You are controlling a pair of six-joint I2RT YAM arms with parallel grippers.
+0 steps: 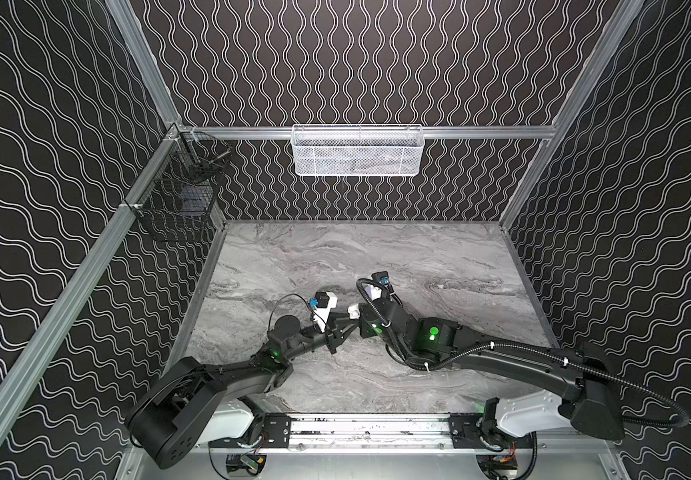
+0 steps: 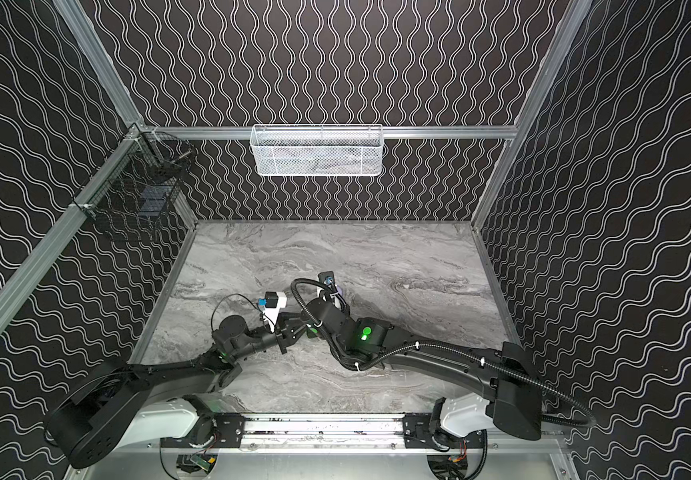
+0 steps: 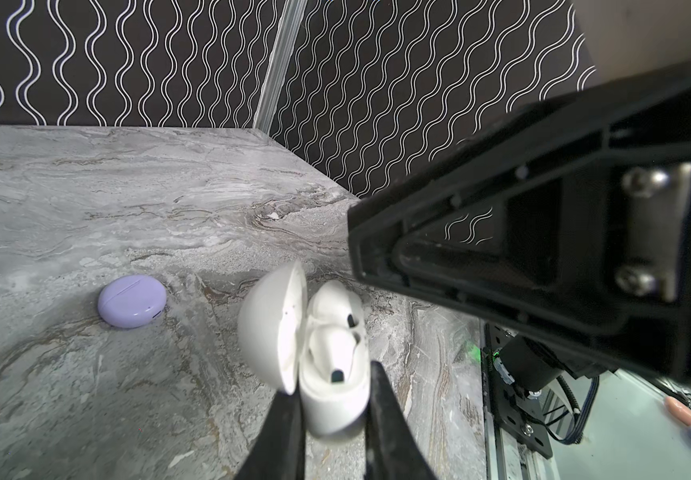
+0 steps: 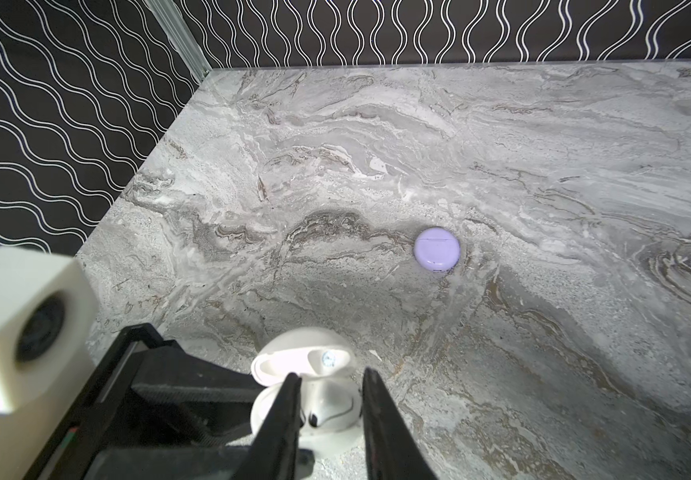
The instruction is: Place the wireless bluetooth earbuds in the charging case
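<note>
The white charging case (image 3: 335,399) hangs well above the marble table with its lid (image 3: 271,328) swung open. My left gripper (image 3: 333,386) is shut on the case's base, one black finger on each side. Two white earbuds (image 3: 335,307) (image 3: 331,349) lie in the case's wells. In the right wrist view my right gripper (image 4: 331,376) stands open right over the case (image 4: 269,411), its fingers apart on either side of an earbud (image 4: 331,409) lying in the base. In a top view the two grippers meet at the white case (image 1: 354,309) in mid-table.
A closed round lavender case (image 4: 437,249) (image 3: 131,301) lies on the marble beyond the grippers. A white mesh basket (image 1: 358,151) hangs on the back wall and a black wire basket (image 1: 181,199) on the left wall. The right arm's black body (image 3: 543,232) looms beside the held case.
</note>
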